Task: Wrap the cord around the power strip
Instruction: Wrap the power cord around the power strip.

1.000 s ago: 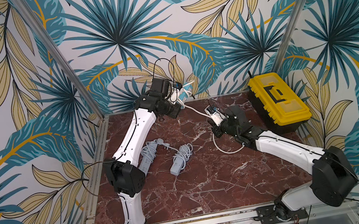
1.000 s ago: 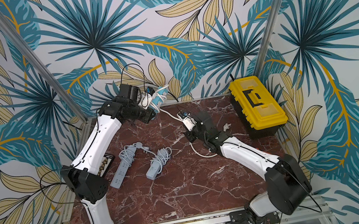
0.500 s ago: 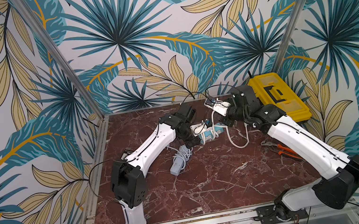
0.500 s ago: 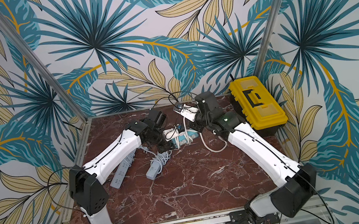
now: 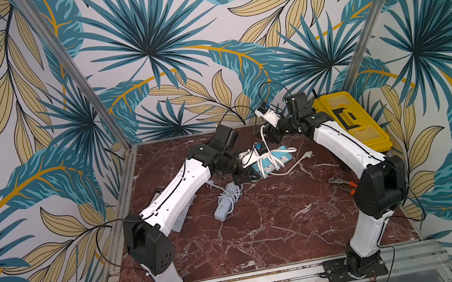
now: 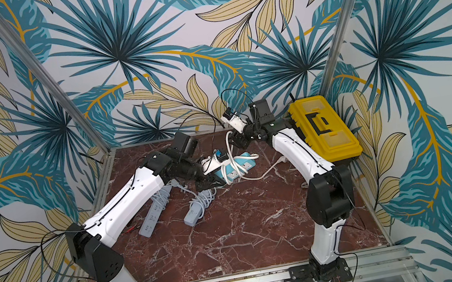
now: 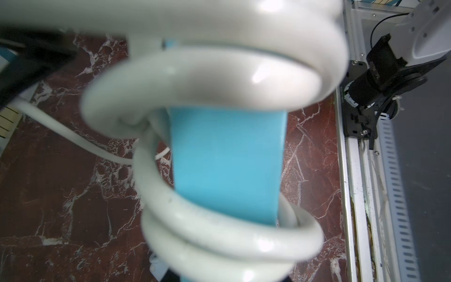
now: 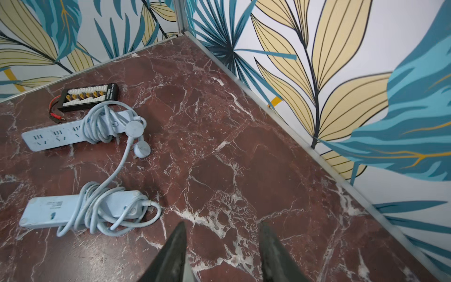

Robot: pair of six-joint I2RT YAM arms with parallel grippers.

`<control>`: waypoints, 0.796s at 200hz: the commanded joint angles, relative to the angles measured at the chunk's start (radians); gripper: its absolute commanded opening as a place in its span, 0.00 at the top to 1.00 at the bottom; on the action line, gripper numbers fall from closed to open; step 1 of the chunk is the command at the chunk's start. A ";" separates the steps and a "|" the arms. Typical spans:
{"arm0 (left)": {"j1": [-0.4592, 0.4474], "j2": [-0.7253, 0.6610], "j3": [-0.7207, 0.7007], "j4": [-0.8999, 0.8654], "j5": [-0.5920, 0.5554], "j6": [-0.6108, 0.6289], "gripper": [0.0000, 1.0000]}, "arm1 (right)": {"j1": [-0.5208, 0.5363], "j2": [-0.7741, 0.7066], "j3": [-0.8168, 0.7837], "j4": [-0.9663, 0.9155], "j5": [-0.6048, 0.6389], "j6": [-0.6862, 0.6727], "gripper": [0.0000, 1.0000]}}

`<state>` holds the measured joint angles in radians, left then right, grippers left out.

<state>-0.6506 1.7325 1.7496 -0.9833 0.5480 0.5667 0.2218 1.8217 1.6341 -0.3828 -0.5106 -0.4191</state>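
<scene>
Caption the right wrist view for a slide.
Right tool open over marble table, facing two cord-wrapped pale power strips and a black connector board.

Nothing legible. The black board (image 8: 89, 96), at the table's (image 8: 219, 146) 9 o'clock, has white print along one end, too small to read; the face-down strip (image 8: 73, 212) at its 3 o'clock shows faint marks.

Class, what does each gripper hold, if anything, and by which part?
The left gripper grips the blue power strip by its end nearest that arm; the right gripper stands open, holding nothing.
</scene>
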 commanded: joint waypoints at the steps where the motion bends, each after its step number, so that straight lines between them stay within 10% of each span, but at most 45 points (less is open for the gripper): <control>1: -0.002 -0.073 0.095 -0.016 0.167 -0.029 1.00 | -0.032 0.010 -0.165 0.329 -0.016 0.181 0.39; 37: 0.005 -0.040 0.195 -0.017 0.194 -0.109 1.00 | -0.023 0.098 -0.343 0.707 0.046 0.451 0.24; 89: 0.051 0.018 0.311 -0.017 0.156 -0.237 1.00 | 0.028 0.190 -0.381 0.822 0.268 0.516 0.34; 128: 0.100 0.073 0.408 -0.015 0.097 -0.355 1.00 | 0.074 0.200 -0.359 0.748 0.342 0.410 0.85; 159: 0.222 0.128 0.458 -0.016 -0.030 -0.483 1.00 | 0.142 0.042 -0.494 0.708 0.463 0.274 1.00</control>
<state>-0.5247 1.8324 2.1471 -1.0382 0.6197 0.2146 0.3084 1.9930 1.2373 0.3679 -0.1661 -0.0273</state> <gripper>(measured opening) 0.327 0.075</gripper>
